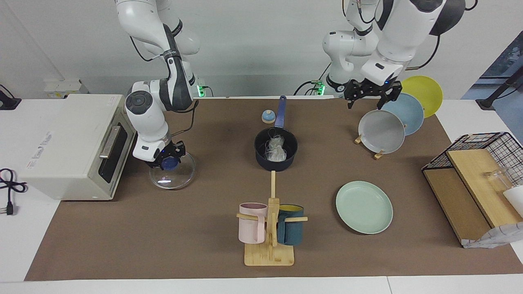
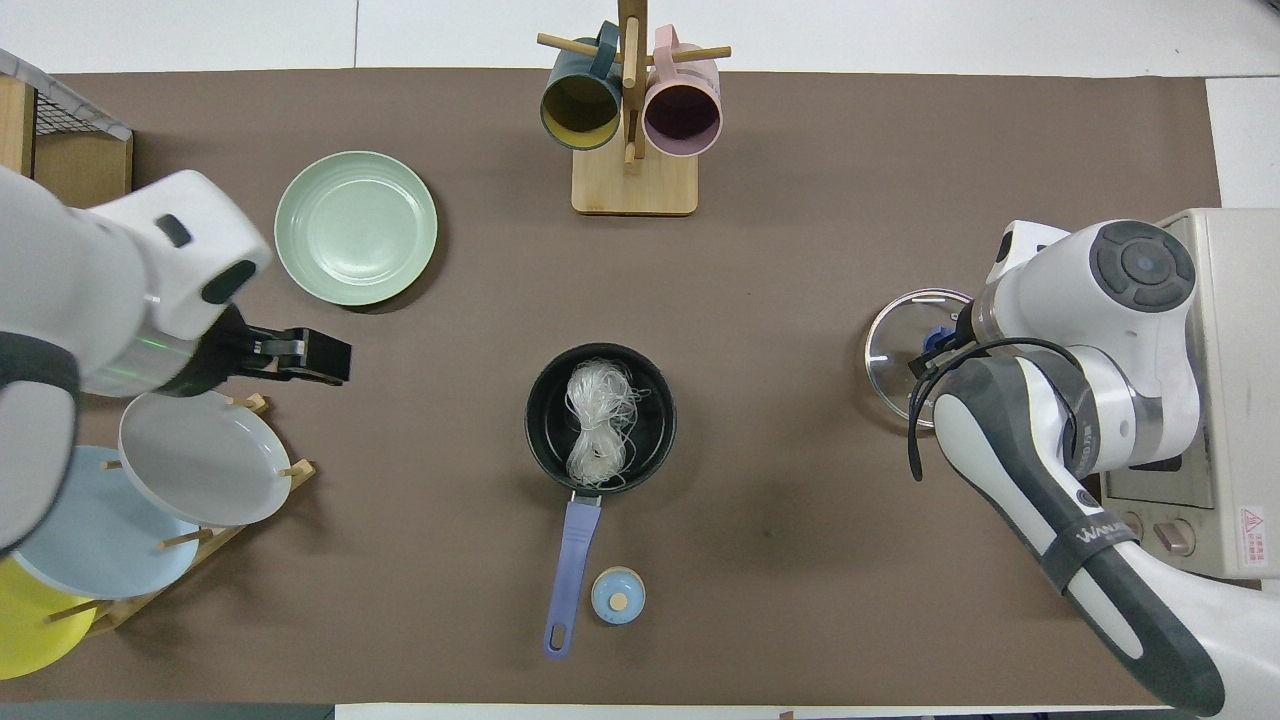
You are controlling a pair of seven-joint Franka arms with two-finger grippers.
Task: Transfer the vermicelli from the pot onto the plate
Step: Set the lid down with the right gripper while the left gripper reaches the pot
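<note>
The dark navy pot (image 1: 261, 158) stands mid-table, its blue handle pointing toward the robots; it also shows in the overhead view (image 2: 537, 425). A whitish clump of vermicelli (image 1: 276, 149) lies inside it and shows from above too (image 2: 598, 420). The mint-green plate (image 1: 363, 207) lies flat and bare, farther from the robots, toward the left arm's end (image 2: 355, 227). My left gripper (image 1: 369, 98) (image 2: 305, 357) is open and empty, up in the air over the plate rack. My right gripper (image 1: 167, 160) is shut on the blue knob of the glass lid (image 1: 177, 176), which rests on the table beside the oven.
A toaster oven (image 1: 69, 143) stands at the right arm's end. A rack holds grey (image 1: 382, 131), light blue and yellow plates at the left arm's end. A wooden mug stand (image 1: 269, 228) with two mugs is farther out than the pot. A small blue knobbed cap (image 1: 268, 116) lies by the pot handle. A wire basket (image 1: 476, 179) sits at the table's end.
</note>
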